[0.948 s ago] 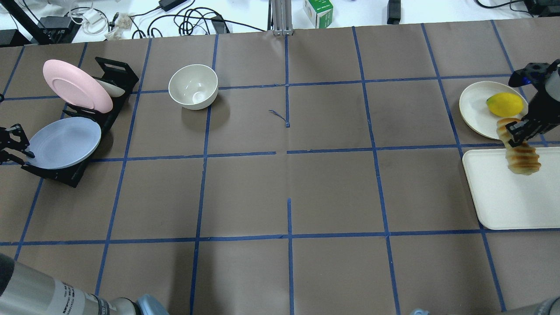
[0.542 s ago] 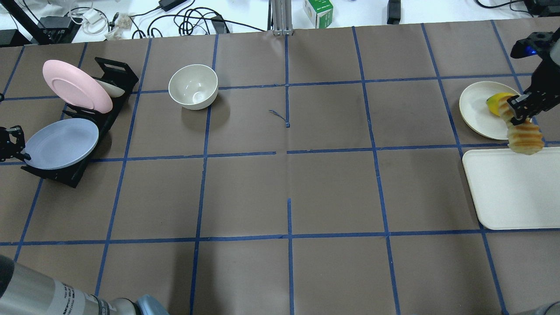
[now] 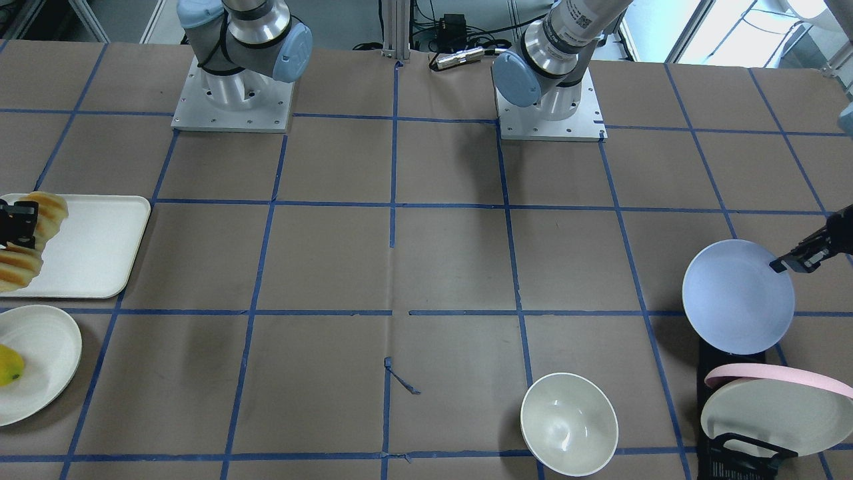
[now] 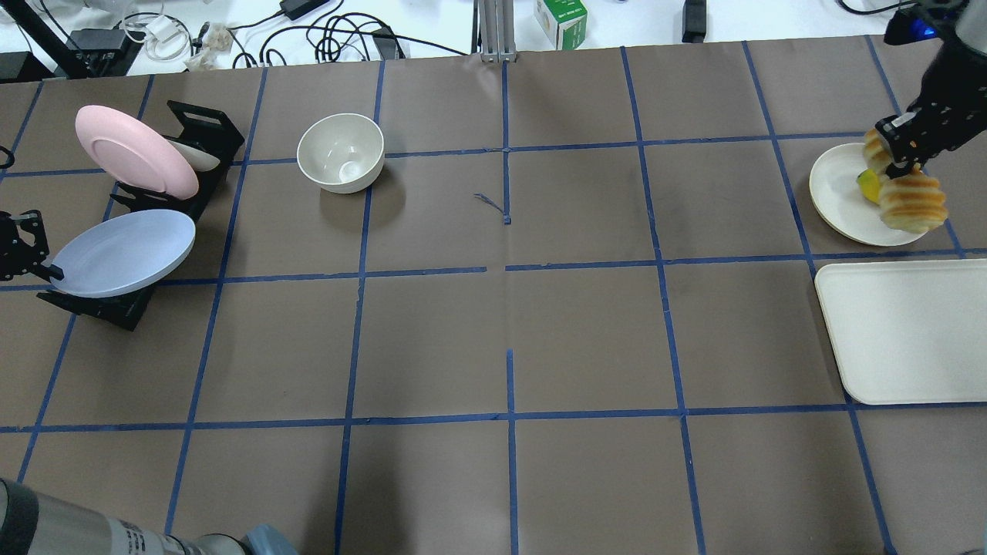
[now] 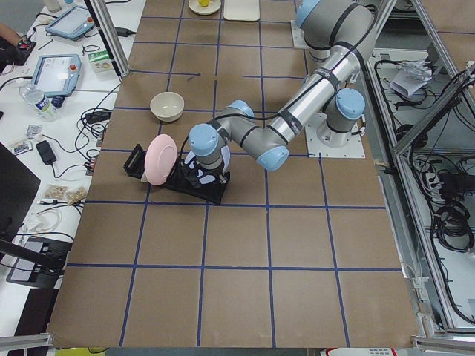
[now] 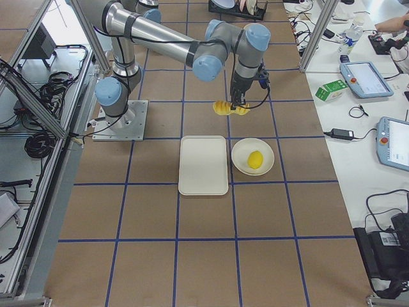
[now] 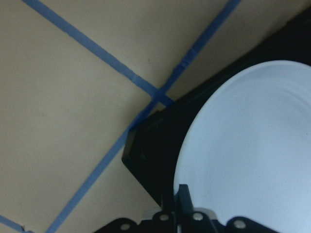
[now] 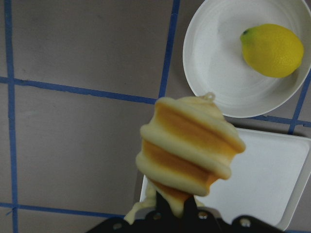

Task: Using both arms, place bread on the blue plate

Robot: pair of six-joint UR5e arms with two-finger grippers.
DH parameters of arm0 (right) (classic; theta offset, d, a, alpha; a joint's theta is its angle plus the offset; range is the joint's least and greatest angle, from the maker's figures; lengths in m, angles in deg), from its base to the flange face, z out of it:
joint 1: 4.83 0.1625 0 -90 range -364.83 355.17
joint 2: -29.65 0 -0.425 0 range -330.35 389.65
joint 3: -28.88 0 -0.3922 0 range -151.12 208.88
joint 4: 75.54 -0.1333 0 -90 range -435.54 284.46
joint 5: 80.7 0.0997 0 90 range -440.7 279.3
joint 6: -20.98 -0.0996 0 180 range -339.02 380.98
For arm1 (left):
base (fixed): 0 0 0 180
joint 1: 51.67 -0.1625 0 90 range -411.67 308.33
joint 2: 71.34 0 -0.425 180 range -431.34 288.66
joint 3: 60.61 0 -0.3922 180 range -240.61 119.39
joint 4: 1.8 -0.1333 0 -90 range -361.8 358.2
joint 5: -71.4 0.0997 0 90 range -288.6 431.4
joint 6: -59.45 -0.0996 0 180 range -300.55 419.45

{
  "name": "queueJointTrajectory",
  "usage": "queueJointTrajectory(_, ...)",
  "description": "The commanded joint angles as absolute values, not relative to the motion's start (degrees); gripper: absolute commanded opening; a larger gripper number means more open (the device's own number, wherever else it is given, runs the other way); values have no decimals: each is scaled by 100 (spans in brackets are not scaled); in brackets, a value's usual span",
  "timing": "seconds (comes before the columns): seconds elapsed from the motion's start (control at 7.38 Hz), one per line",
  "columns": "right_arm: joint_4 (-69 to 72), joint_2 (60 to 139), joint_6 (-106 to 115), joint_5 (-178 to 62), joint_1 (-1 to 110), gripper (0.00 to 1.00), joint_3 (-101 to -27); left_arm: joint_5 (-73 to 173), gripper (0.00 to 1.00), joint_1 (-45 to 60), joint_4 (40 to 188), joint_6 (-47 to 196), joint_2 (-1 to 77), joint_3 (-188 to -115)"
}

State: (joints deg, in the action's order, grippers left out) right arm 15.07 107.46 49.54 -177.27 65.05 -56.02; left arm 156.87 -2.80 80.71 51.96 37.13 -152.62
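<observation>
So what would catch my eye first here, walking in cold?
Probably the ridged golden bread, held in the air in the right arm's jaws near the white plate with a lemon, at the robot's right end of the table. At the opposite end, the left arm's jaws grip the rim of the blue plate, tilted by a black rack that also holds a pink plate.

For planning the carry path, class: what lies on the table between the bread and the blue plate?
Overhead view: nothing but taped table between bread and blue plate; the bowl sits off that line, on the far side.
</observation>
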Motion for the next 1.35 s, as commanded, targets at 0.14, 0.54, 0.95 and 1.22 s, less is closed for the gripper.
queueJointTrajectory(0.14,892,10752,3920,-17712,7188,0,-5154,14861,0,1419,8399,5513,3299,-15508)
queueJointTrajectory(0.54,892,10709,3891,-17545,7260,0,-5084,14707,0,3229,6745,8079,3412,-15885)
queueJointTrajectory(0.95,945,10559,3865,-17387,7251,0,-5031,14742,0,4262,2961,9745,3649,-17639)
queueJointTrajectory(1.22,918,10559,3865,-17387,7251,0,-5040,14795,0,4779,2650,9882,3869,-17917)
